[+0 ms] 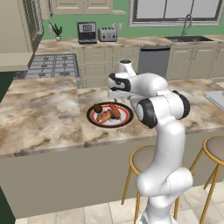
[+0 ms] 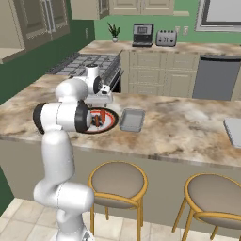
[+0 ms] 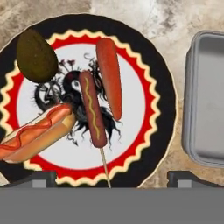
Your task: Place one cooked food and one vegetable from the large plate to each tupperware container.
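Hovering above the large plate (image 3: 164, 94) on the worktop (image 1: 39, 118), the claw (image 3: 112, 177) stands apart and empty, squared for a downward pick. A tupperware container (image 3: 205, 100) lies just beside the plate.

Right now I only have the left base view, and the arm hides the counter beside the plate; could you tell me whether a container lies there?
Observer: Yes, a tupperware container lies just beside the large plate, with a narrow gap between them.
Operator: Thank you. Is the gripper holding anything?
Observer: No. In the hand view the gripper is open above the plate, its fingertips wide apart.
Operator: Which food has the stick?
Observer: The mustard-striped corn dog, lying between the carrot and the hot dog.
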You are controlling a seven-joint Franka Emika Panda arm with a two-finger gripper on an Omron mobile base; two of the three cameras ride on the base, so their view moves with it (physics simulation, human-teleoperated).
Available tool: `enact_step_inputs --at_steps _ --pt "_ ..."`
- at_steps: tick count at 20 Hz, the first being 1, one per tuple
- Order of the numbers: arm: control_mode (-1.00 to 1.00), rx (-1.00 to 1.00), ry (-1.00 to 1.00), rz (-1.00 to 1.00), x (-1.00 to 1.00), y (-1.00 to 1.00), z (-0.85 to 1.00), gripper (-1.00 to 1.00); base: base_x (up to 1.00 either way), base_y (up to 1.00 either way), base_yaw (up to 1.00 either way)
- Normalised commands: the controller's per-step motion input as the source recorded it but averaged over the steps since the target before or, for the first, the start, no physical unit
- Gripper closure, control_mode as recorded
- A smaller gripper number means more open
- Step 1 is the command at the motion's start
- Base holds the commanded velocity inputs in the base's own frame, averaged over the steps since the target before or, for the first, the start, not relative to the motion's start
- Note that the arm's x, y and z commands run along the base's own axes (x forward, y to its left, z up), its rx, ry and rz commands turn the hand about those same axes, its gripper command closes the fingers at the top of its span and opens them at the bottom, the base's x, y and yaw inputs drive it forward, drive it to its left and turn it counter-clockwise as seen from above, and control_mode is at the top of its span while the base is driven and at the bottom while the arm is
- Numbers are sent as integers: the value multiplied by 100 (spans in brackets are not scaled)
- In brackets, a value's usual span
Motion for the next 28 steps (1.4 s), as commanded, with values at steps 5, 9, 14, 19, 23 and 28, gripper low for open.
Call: enact_step_inputs --at_steps 5,9,14,19,23,28 --pt "-100 0 -2 7 53 0 -58 -100 0 0 0" --pt "-100 0 -2 13 4 -1 -61 -100 0 0 0" --pt "-100 2 -14 10 4 -4 -43 -100 0 0 0" --pt "-100 3 -1 0 50 0 -9 -100 0 0 0" --pt "-100 1 8 0 33 0 -11 -100 0 0 0" --pt "-100 0 13 0 19 0 -17 -100 0 0 0"
